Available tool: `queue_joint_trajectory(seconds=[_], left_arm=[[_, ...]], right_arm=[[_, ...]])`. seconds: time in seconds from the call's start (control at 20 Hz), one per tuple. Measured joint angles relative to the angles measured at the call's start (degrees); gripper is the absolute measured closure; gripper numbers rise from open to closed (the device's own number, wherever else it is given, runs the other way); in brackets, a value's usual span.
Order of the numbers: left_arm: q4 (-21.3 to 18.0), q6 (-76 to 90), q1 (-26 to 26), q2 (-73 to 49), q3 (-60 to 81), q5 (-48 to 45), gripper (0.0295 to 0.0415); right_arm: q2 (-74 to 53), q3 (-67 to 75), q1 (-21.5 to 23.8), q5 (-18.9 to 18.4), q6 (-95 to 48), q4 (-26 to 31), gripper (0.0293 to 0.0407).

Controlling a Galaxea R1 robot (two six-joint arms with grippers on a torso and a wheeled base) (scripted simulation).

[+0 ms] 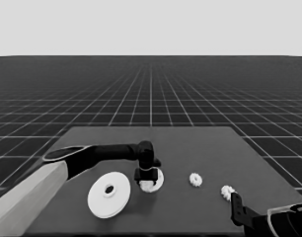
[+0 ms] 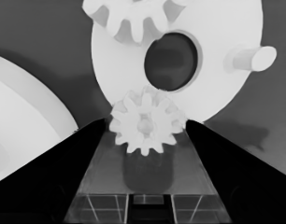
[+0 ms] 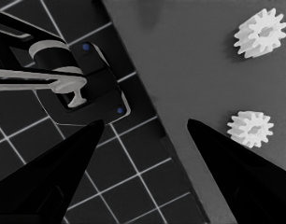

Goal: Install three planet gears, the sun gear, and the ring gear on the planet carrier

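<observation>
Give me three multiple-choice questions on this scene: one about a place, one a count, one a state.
1. Where is the left gripper?
A. At the smaller round part
B. At the table's far edge
C. Off the table

2. How many gears lie on the bare table?
A. None
B. Two
C. Four

3. What state is the right gripper in?
A. Shut on a gear
B. Shut, empty
C. Open, empty

Answers:
1 A: the head view shows its arm reaching from the left to that part.
2 B: one gear and another lie apart from both round parts.
3 C: its wrist view shows spread fingers with nothing between them.
</observation>
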Motion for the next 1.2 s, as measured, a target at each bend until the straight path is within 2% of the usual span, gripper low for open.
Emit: queue_joint_trajectory(seconds=[0.05, 0.1, 0.4, 0.45, 0.55, 0.7, 0.9, 0.95, 1.0, 1.05, 1.1, 1.2], left_arm=[[0.0, 0.0, 0.0, 0.0, 0.0, 0.0, 0.033], [0.0, 0.0, 0.0, 0.0, 0.0, 0.0, 0.0327], [0.0, 0.0, 0.0, 0.0, 0.0, 0.0, 0.0326], [-3.6, -2.1, -3.3, -0.7, 3.1, 1.3, 0.0326], [-7.4, -3.6, -7.6, -1.0, 5.1, 1.8, 0.0326], [-9.1, -4.0, -9.3, -1.1, 5.5, 1.9, 0.0326], [-9.5, -4.0, -9.6, -1.1, 5.6, 1.9, 0.0326], [-6.7, 23.7, -15.6, -16.4, 27.3, -18.6, 0.0302], [-5.0, 52.3, -21.7, -38.2, 42.0, -31.1, 0.0301], [-3.9, 73.4, -25.1, -51.8, 50.7, -38.4, 0.0308], [-3.4, 85.8, -27.1, -59.5, 55.9, -42.7, 0.0317], [-2.8, 97.4, -28.9, -66.5, 60.9, -46.7, 0.0324]], right_arm=[[0.0, 0.0, 0.0, 0.0, 0.0, 0.0, 0.0315], [0.0, 0.0, 0.0, 0.0, 0.0, 0.0, 0.0315], [0.0, 0.0, 0.0, 0.0, 0.0, 0.0, 0.0315], [0.0, 0.0, 0.0, 0.0, 0.0, 0.0, 0.0315], [0.0, 0.0, 0.0, 0.0, 0.0, 0.0, 0.0315], [0.0, 0.0, 0.0, 0.0, 0.0, 0.0, 0.0315], [0.0, 0.0, 0.0, 0.0, 0.0, 0.0, 0.0315], [0.0, 0.0, 0.0, 0.0, 0.0, 0.0, 0.0315], [0.0, 0.0, 0.0, 0.0, 0.0, 0.0, 0.0315], [0.0, 0.0, 0.0, 0.0, 0.0, 0.0, 0.0315], [0.0, 0.0, 0.0, 0.0, 0.0, 0.0, 0.0315], [0.0, 0.0, 0.0, 0.0, 0.0, 0.0, 0.0315]])
